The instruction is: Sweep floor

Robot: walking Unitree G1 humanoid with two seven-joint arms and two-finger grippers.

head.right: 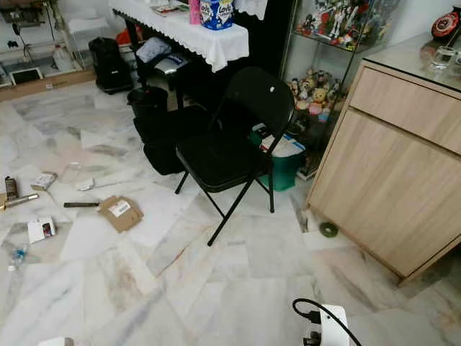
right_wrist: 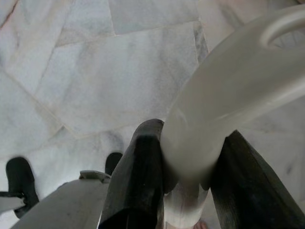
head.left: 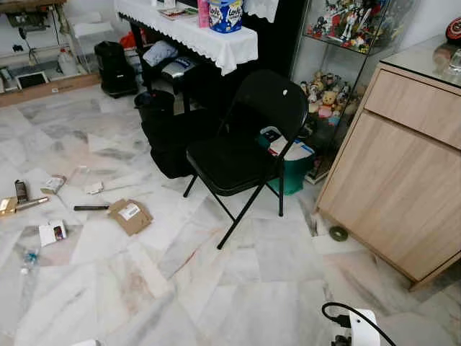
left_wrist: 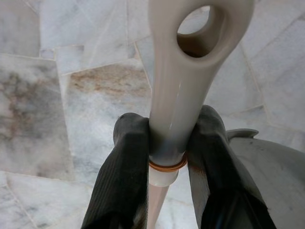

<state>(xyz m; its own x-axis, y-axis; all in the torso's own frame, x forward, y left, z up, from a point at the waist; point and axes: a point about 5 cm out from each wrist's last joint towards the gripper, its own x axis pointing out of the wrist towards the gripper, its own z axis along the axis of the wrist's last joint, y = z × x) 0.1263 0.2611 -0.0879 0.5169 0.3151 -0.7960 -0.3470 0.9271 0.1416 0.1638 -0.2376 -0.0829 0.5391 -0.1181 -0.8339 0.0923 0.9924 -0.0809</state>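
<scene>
Left gripper (left_wrist: 167,157) clamped around a beige handle (left_wrist: 190,67) with a hanging hole at its end, probably the broom. Right gripper (right_wrist: 188,171) closed on a second pale handle (right_wrist: 233,90), likely the dustpan. Both tool heads out of sight. Litter lies ahead and to the robot's left on the marble floor (head.left: 238,288): flattened cardboard box (head.left: 130,215), dark pen (head.left: 91,207), small packets (head.left: 52,231). Black folding chair (head.left: 248,137) stands right of it. Left arm nearer.

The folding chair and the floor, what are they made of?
The folding chair looks like black painted metal tubing, judging by its thin legs, with a matte, perhaps padded seat. The floor looks like polished marble: white slabs with grey and rusty veins and a soft sheen.
</scene>
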